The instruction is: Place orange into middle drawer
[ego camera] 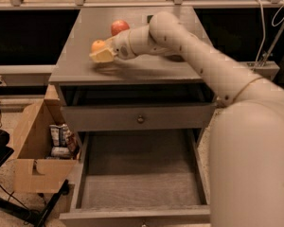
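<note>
The small orange (98, 45) sits in my gripper (102, 54) over the left part of the grey cabinet top (80, 70). The pale fingers (104, 56) are closed around the orange's lower half, and the gripper casts a shadow on the top just below it. The bigger reddish apple (119, 27) lies on the top just behind the gripper. The middle drawer (142, 174) is pulled wide open below, and its grey wood-grain floor is bare. My arm reaches in from the lower right across the cabinet top.
The shallower upper drawer front with a dark knob (140, 119) is closed. An open cardboard box (35, 150) holding packets stands on the floor left of the cabinet. A dark stand (0, 150) is at the far left. Cables (267, 37) hang at the right.
</note>
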